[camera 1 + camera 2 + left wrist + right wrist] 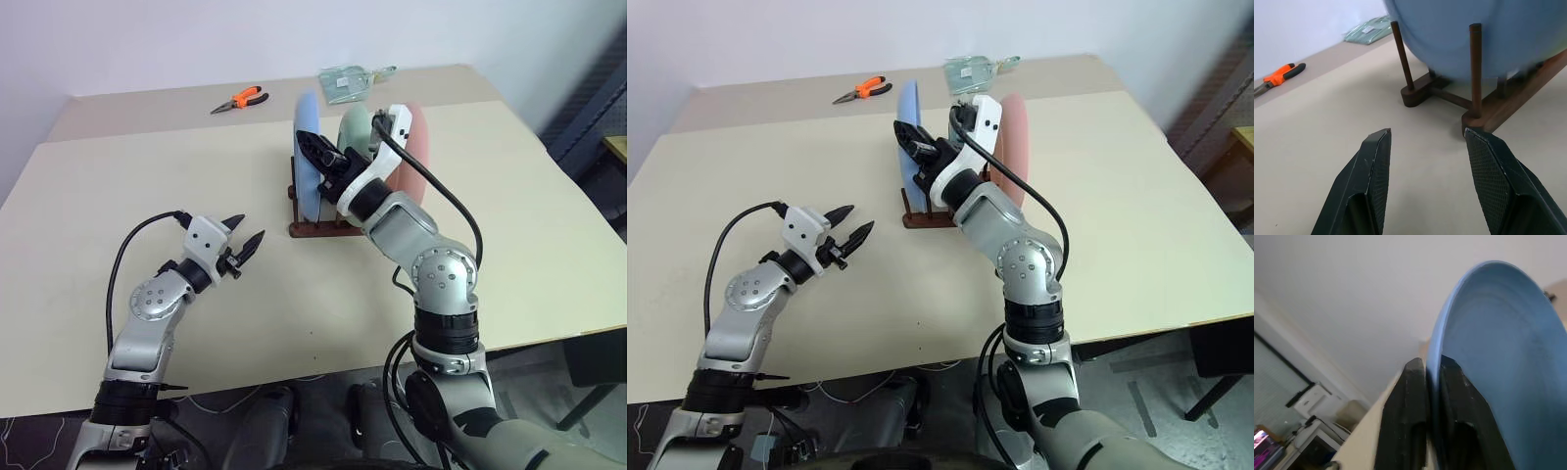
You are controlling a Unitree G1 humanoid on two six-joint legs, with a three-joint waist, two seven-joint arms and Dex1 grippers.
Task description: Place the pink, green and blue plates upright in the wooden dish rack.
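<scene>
All three plates stand in the rack (315, 228), blue plate (309, 157) at its left end with the right tool (1432, 382) clamped on its rim, likely letting go next; left tool (247, 243) gapes empty left of the rack.

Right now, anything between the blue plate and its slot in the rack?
Nothing visible. The blue plate already stands upright between the pegs of the wooden dish rack, with the right tool at its rim. Green plate and pink plate stand beside it.
</scene>
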